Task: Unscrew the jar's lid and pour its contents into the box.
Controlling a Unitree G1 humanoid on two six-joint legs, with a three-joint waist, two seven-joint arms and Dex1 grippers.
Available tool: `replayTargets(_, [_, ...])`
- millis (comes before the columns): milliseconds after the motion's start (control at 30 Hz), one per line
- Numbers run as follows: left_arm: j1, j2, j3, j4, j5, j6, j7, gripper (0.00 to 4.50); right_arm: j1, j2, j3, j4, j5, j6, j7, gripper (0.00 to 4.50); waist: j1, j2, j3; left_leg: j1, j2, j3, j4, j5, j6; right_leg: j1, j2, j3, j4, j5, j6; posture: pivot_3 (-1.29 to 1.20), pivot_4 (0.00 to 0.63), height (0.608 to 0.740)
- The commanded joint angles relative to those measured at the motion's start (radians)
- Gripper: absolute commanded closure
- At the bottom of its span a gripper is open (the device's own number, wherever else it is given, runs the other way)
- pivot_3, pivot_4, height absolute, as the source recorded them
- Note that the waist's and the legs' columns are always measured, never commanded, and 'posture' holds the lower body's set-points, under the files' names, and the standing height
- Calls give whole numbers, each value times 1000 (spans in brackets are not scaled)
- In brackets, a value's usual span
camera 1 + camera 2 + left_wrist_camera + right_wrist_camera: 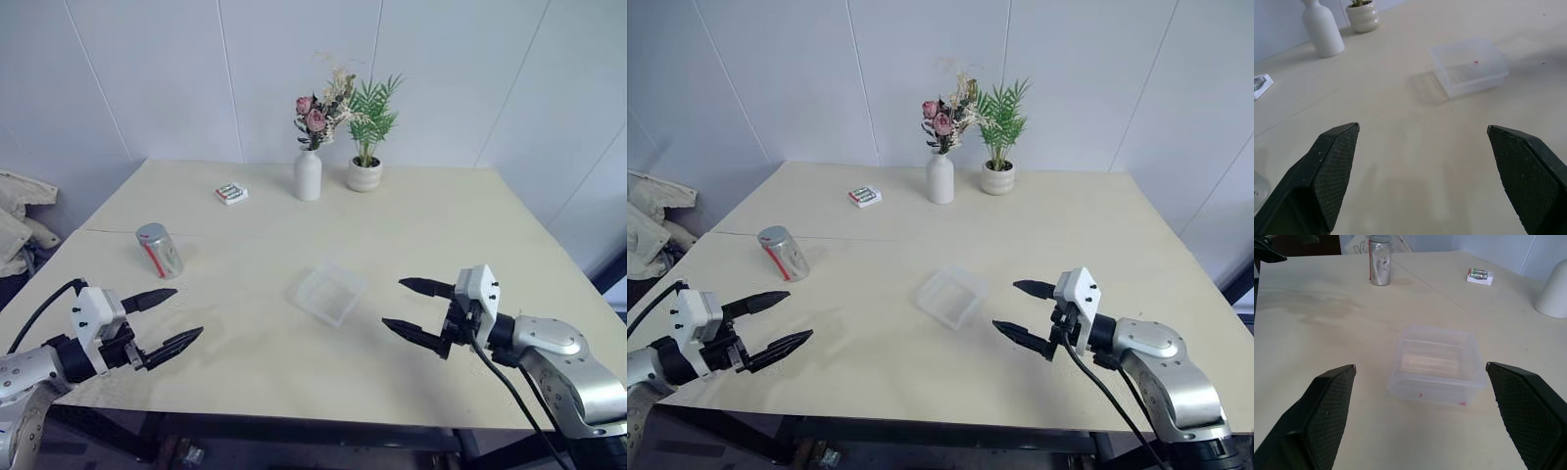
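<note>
Desk (411, 225) pale cream, broad, its near edge running just under both arms. Left end effector (167, 317) hovers over the near-left part, fingers spread wide, holding nothing. Right end effector (416, 308) over the near-right part, likewise wide apart and empty. The box (329, 291), clear plastic, sits between them near the desk's middle, bare surface all round it. The jar (159, 250) stands upright on the left side, red stripe showing, its lid (151, 233) on top, well apart from the box and beyond the left fingers. Along the far edge: white pack (231, 194), white vase (308, 174) with flowers, potted plant (364, 172). White panelled wall (147, 78) behind
</note>
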Motion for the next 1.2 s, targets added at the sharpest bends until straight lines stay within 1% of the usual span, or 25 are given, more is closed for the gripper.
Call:
replayTargets(33, [20,-16,36,-55,-4,-12,36,31,-68,8,18,24,9,-8,30,0,-2,0,0,0,0,0,0,0,0,0,0,0,0,0,0,0,150,740])
replayTargets(100, [37,-34,39,-65,8,-20,62,31,-103,12,35,56,4,-17,54,0,-7,0,0,1,1,4,1,0,0,0,1,3,0,1,0,0,150,740])
replayTargets(167, [50,-68,54,-74,15,-13,121,31,-133,23,50,78,-1,-25,67,0,-4,0,0,2,1,5,1,0,1,0,1,4,0,2,0,0,150,740])
replayTargets(200, [51,-107,65,-71,35,-11,196,31,-163,40,63,89,-1,-29,69,0,-3,0,0,2,1,5,1,-1,1,0,1,4,0,2,0,0,150,740])
replayTargets(267, [49,-152,77,-69,61,-9,284,31,-196,60,76,101,-3,-33,73,0,-2,0,0,2,1,6,2,-1,2,0,1,6,0,2,1,0,150,740])
replayTargets(300, [38,-190,86,-54,91,-7,366,31,-223,83,85,108,-2,-34,66,0,-1,0,0,2,1,6,2,-1,2,0,1,5,1,2,1,0,150,740])
replayTargets(333, [19,-230,95,-38,109,-20,437,31,-246,104,93,109,3,-34,66,0,-1,0,0,2,1,6,2,-1,2,-1,2,6,1,5,6,0,150,740])
replayTargets(367, [5,-258,102,-27,123,-30,489,31,-263,119,98,110,5,-33,67,0,-1,0,0,2,1,6,3,-1,2,-1,1,6,1,9,14,0,150,740])
replayTargets(400, [-12,-281,105,-12,135,-33,533,31,-278,134,104,113,5,-31,65,0,0,-1,0,2,1,7,3,-1,2,-1,2,6,1,11,16,0,150,740])
replayTargets(500, [-115,-322,102,137,159,-79,610,31,-332,185,132,121,-7,-33,57,0,2,-1,0,1,1,7,6,-1,2,-1,2,6,2,12,18,0,150,740])
replayTargets(567, [-154,-323,100,207,167,-113,620,31,-347,201,141,116,-11,-28,54,0,2,-1,-1,1,1,7,7,-1,2,0,2,6,2,12,17,0,150,740])
replayTargets(700, [-307,-270,42,436,202,-191,559,31,-388,235,153,149,-28,-40,44,0,3,-1,-1,0,0,7,8,-1,2,0,2,6,1,12,16,0,150,740])
replayTargets(867, [-466,-197,-13,708,247,-290,481,31,-404,275,166,136,-43,-43,17,0,-1,-1,-1,0,0,7,7,-2,2,-1,2,6,2,14,19,0,150,740])
replayTargets(967, [-534,-174,-21,817,240,-319,449,31,-398,286,166,124,-45,-39,2,0,-5,-1,-1,0,1,8,6,-3,2,-3,2,7,3,14,20,0,150,740])
replayTargets(1200, [-671,-120,-54,1061,277,-415,418,31,-384,298,167,100,-43,-32,-24,0,-1,-1,-1,-1,1,8,5,-4,1,-5,2,7,5,14,20,0,150,740])
